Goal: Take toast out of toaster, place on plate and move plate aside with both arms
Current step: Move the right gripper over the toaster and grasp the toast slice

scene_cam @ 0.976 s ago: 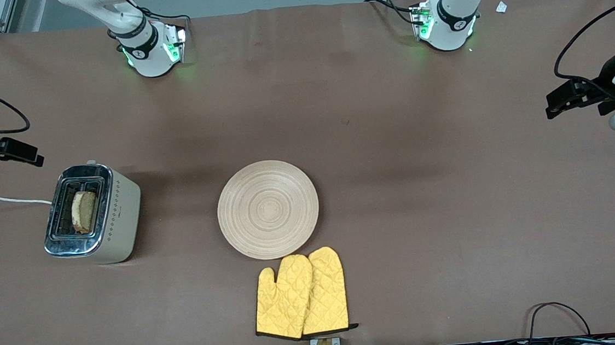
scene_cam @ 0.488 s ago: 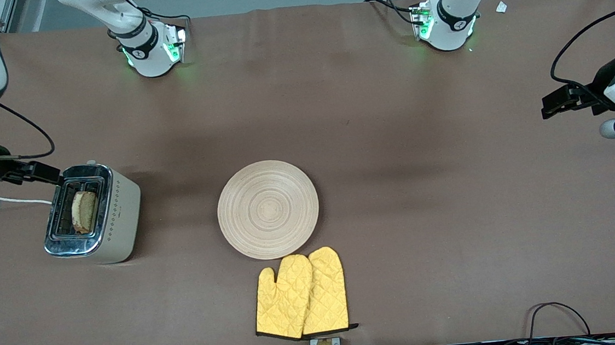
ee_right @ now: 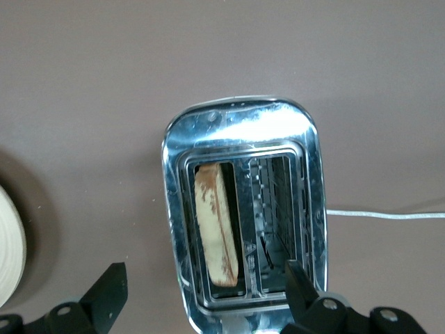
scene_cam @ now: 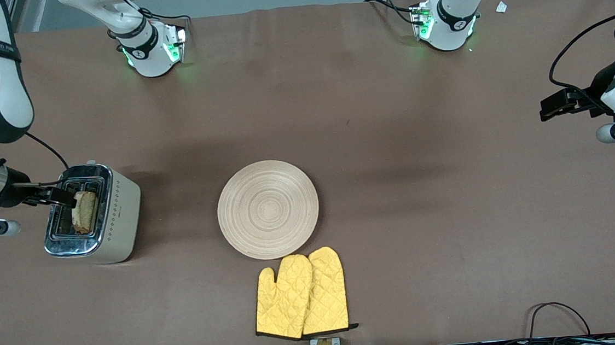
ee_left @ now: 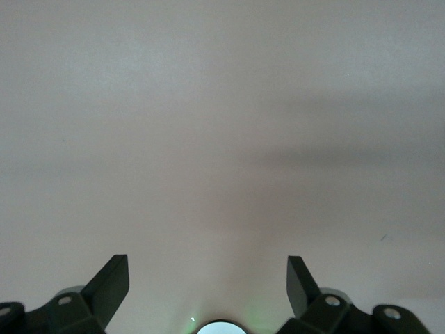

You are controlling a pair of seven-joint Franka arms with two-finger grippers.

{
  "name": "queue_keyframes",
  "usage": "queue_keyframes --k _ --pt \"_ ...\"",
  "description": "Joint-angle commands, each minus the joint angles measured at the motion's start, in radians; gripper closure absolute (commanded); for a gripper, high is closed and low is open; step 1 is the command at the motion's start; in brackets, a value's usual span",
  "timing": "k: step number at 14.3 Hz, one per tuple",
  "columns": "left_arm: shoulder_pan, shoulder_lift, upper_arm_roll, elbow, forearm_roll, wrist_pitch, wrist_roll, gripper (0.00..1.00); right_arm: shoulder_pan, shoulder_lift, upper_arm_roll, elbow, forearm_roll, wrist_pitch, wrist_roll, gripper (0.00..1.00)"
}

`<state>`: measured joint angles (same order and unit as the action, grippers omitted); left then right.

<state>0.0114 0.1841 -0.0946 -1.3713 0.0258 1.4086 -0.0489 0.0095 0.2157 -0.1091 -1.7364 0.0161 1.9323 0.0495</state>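
Note:
The toast [scene_cam: 84,212] stands upright in one slot of a silver toaster [scene_cam: 119,220] toward the right arm's end of the table. In the right wrist view the toast [ee_right: 217,223] fills one slot and the other slot is empty. My right gripper [scene_cam: 64,199] is open and hovers over the toaster top; in its wrist view [ee_right: 204,285] its fingers straddle the toaster's end, apart from the toast. The round wooden plate [scene_cam: 268,209] lies bare at the table's middle; its edge also shows in the right wrist view [ee_right: 8,243]. My left gripper [scene_cam: 548,105] is open and empty [ee_left: 208,278] over bare table.
Two yellow oven mitts [scene_cam: 300,295] lie just nearer the front camera than the plate, touching its rim. A white cord [scene_cam: 2,200] runs from the toaster off the table's end. Brown cloth covers the table [scene_cam: 426,212].
My right gripper has moved in from the table's end and now hangs over the toaster's top. My left gripper has drifted slightly toward the table's middle. Toast and plate have not moved.

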Motion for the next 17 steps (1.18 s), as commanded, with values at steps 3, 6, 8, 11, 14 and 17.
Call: queue_keyframes --k 3,6,8,11,14,17 --pt "-0.004 -0.015 -0.010 0.006 0.002 0.013 0.003 0.00 -0.014 0.027 0.009 -0.046 0.018 0.072 -0.011 0.00" --pt "-0.004 -0.025 -0.013 0.003 0.002 0.026 0.003 0.00 -0.016 0.036 0.009 -0.086 0.018 0.128 -0.042 0.00" --pt "-0.001 -0.026 -0.011 0.001 0.003 0.027 0.003 0.00 -0.019 0.053 0.008 -0.086 0.018 0.128 -0.048 0.00" --pt "0.005 -0.025 -0.011 0.006 0.003 0.035 0.018 0.00 -0.019 0.056 0.008 -0.086 0.018 0.126 -0.048 0.16" --pt "-0.001 -0.023 -0.011 0.005 0.003 0.035 0.018 0.00 -0.020 0.057 0.008 -0.086 0.018 0.126 -0.048 0.59" --pt "-0.004 -0.023 -0.011 0.003 0.003 0.032 0.018 0.00 -0.020 0.074 0.009 -0.086 0.018 0.126 -0.048 0.77"
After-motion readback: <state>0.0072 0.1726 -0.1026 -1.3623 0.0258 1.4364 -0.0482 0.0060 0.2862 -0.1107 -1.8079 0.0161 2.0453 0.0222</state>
